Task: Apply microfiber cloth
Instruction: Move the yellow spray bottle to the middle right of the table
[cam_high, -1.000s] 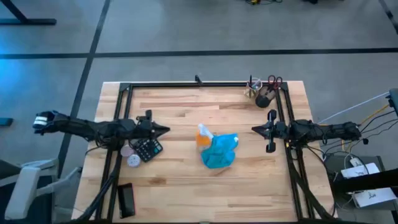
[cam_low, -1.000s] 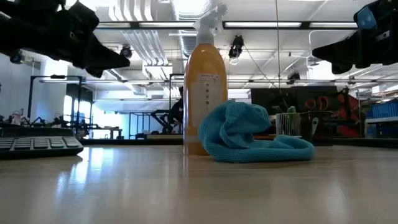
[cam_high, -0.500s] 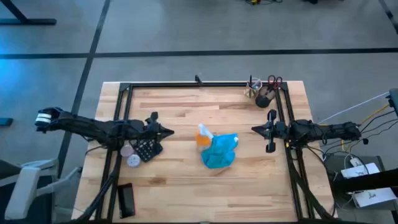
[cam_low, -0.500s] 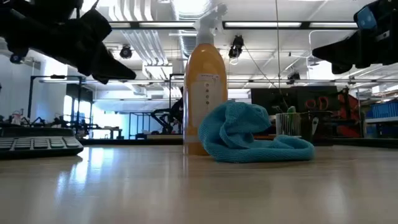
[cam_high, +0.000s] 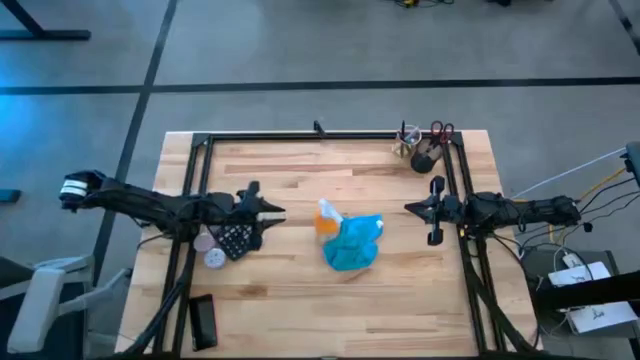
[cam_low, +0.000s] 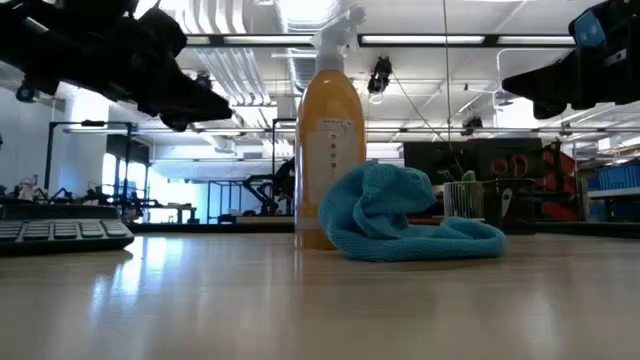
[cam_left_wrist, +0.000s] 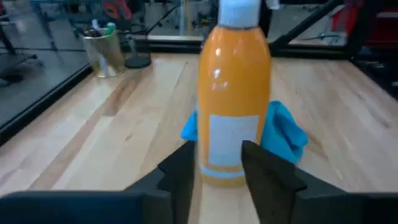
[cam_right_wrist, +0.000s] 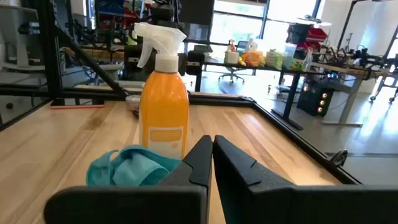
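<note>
On the wooden table (cam_high: 300, 300), the left gripper (cam_high: 277, 212), fingers apart, has advanced toward three o'clock, nearing the bottle (cam_high: 327, 219) and untouched cloth (cam_high: 352, 244); right gripper (cam_high: 412, 208) pressed together.

A lab: ceiling ducts (cam_low: 235, 45), strip lights (cam_low: 440, 40), equipment-cluttered desks (cam_right_wrist: 273, 62).

Left gripper (cam_high: 281, 211) has advanced across the table toward the orange spray bottle (cam_high: 327, 218), now nearer than 1.0 s ago; fingers parted. In low view it sits closer to the bottle.
</note>
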